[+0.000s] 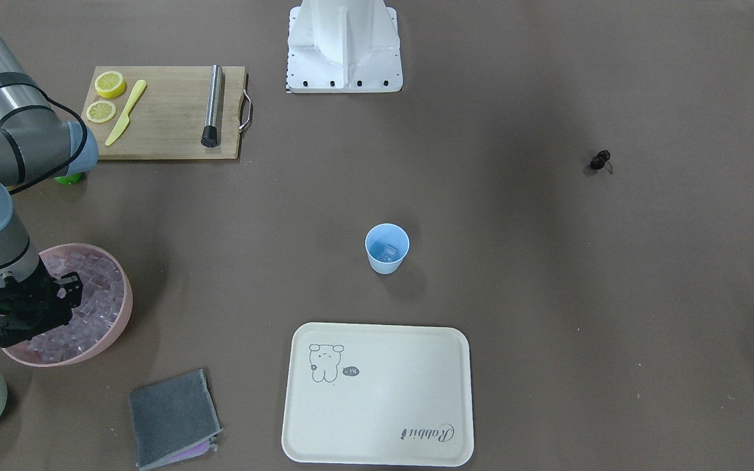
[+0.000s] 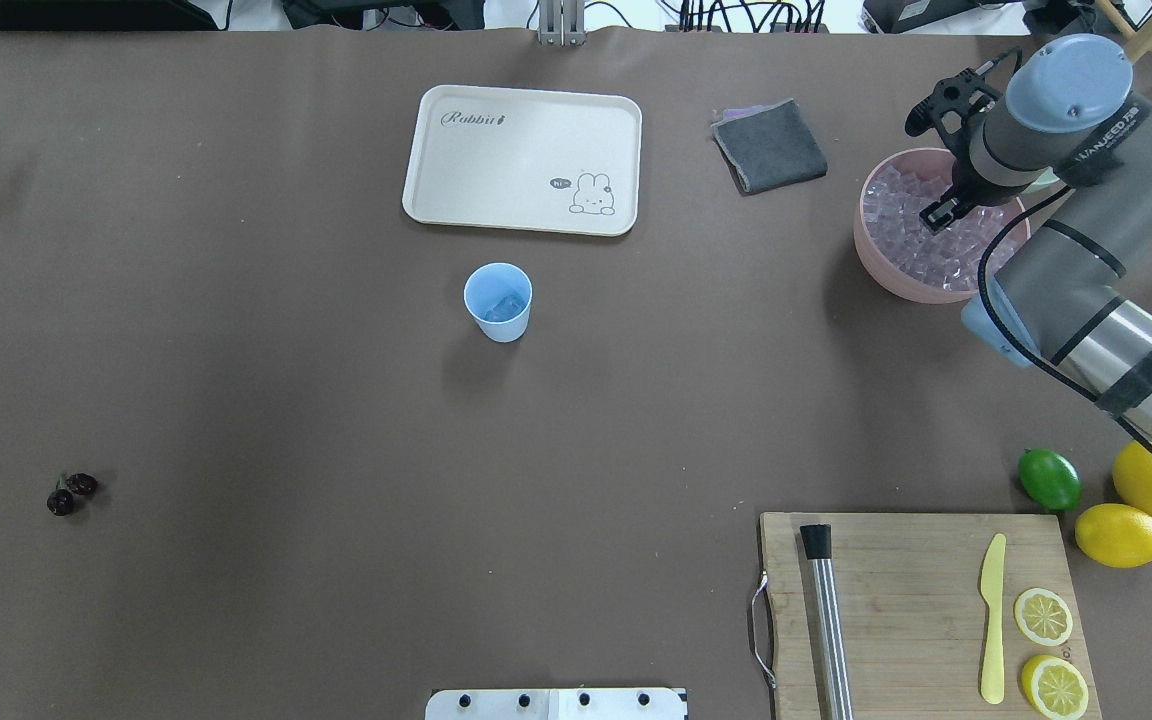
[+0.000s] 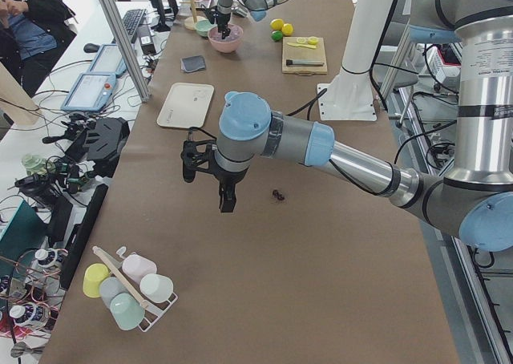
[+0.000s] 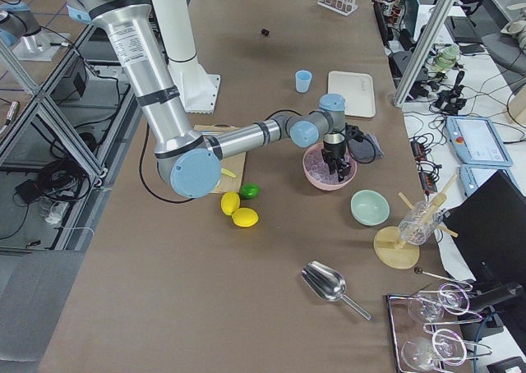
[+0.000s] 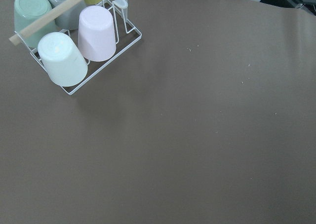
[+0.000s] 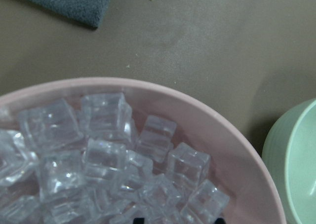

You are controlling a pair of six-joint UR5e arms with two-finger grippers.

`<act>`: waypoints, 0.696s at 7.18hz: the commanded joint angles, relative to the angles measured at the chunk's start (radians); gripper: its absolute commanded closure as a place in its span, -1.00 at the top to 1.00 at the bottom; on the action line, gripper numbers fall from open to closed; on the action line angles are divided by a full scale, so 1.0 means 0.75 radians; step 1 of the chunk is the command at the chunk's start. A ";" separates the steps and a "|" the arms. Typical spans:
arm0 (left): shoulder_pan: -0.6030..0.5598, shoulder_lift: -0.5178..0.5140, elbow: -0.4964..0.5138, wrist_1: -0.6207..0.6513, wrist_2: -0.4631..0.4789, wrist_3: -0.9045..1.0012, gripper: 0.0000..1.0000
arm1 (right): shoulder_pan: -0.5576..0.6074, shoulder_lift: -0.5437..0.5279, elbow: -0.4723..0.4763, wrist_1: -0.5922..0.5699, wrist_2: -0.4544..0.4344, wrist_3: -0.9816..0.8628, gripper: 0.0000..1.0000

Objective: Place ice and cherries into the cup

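Observation:
The light-blue cup [image 1: 387,247] stands upright mid-table with an ice cube inside; it also shows in the overhead view [image 2: 498,300]. The ice [image 6: 98,155] fills the pink bowl [image 2: 876,270] at the table's right end. My right gripper [image 2: 941,212] reaches down into that bowl. In the right wrist view its two fingertips just show at the bottom edge, apart, among the cubes. The cherries [image 2: 71,493] lie alone on the table far to the left. My left gripper [image 3: 227,200] hangs above the table near the cherries [image 3: 278,195]. I cannot tell if it is open or shut.
A cream tray [image 2: 521,160] and grey cloth [image 2: 768,147] lie beyond the cup. A cutting board [image 2: 921,610] holds lemon slices, a yellow knife and a steel muddler. Lime [image 2: 1049,478] and lemons sit beside it. A pale green bowl [image 6: 301,169] adjoins the pink bowl. A cup rack [image 5: 74,34] sits below the left wrist.

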 commanded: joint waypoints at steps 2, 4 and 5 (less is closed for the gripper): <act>-0.001 0.000 0.001 0.000 0.000 0.000 0.96 | -0.009 0.013 0.039 -0.054 0.010 0.015 -0.63; -0.001 0.002 -0.001 0.000 0.000 0.000 0.96 | -0.012 0.020 0.149 -0.212 0.014 0.015 -0.63; -0.001 0.002 0.003 0.000 0.002 0.000 0.96 | -0.012 0.024 0.188 -0.261 0.018 0.015 -0.63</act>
